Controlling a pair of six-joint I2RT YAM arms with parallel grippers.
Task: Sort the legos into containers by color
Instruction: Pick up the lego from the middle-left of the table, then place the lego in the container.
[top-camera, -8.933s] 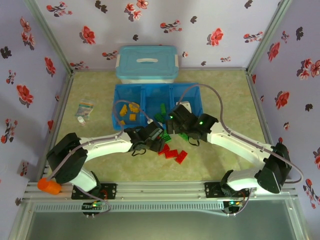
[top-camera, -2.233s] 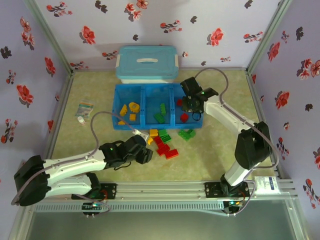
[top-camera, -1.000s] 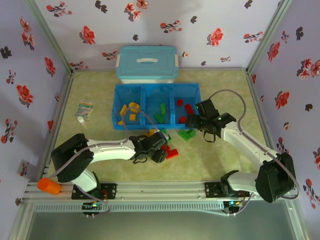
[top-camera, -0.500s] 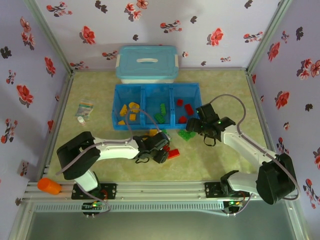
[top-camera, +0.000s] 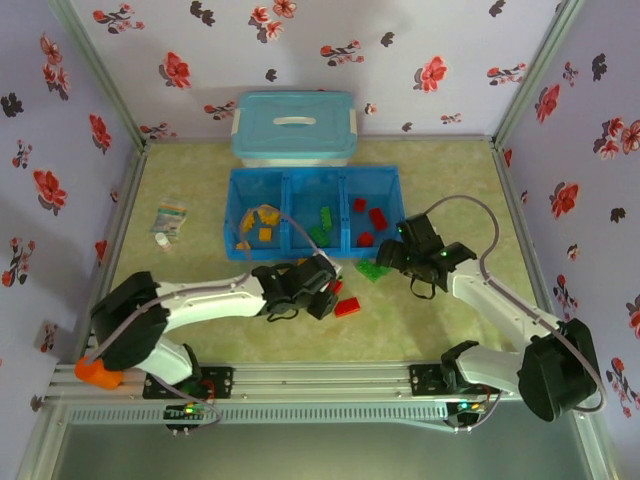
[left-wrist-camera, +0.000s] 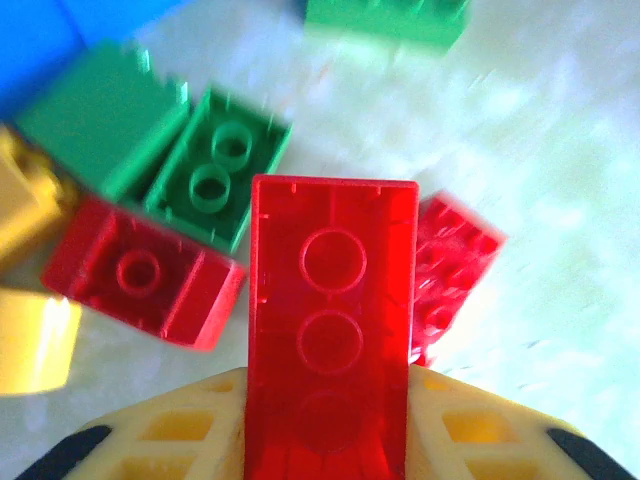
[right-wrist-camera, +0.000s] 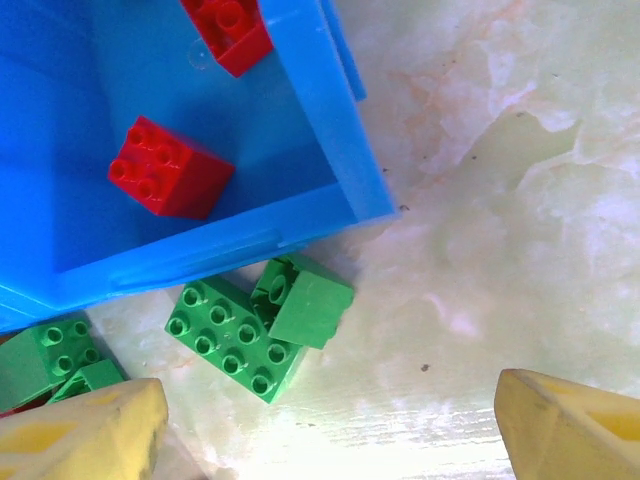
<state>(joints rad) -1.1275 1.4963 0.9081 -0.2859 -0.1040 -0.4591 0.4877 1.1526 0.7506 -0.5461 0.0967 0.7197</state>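
The left gripper (left-wrist-camera: 328, 420) clamps a red lego (left-wrist-camera: 332, 290) projecting toward 12 o'clock; the right gripper (right-wrist-camera: 325, 425) gapes, green legos (right-wrist-camera: 235, 335) at 11 o'clock.

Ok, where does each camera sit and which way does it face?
Top: fixed above and behind the arms, looking down at the table; both arms, left claw, right claw.
Left wrist: looks down past its yellow fingers shut on a red brick.
Right wrist: looks down between open fingers at the tray corner and green bricks.
Shared: top and right wrist both show those green bricks.
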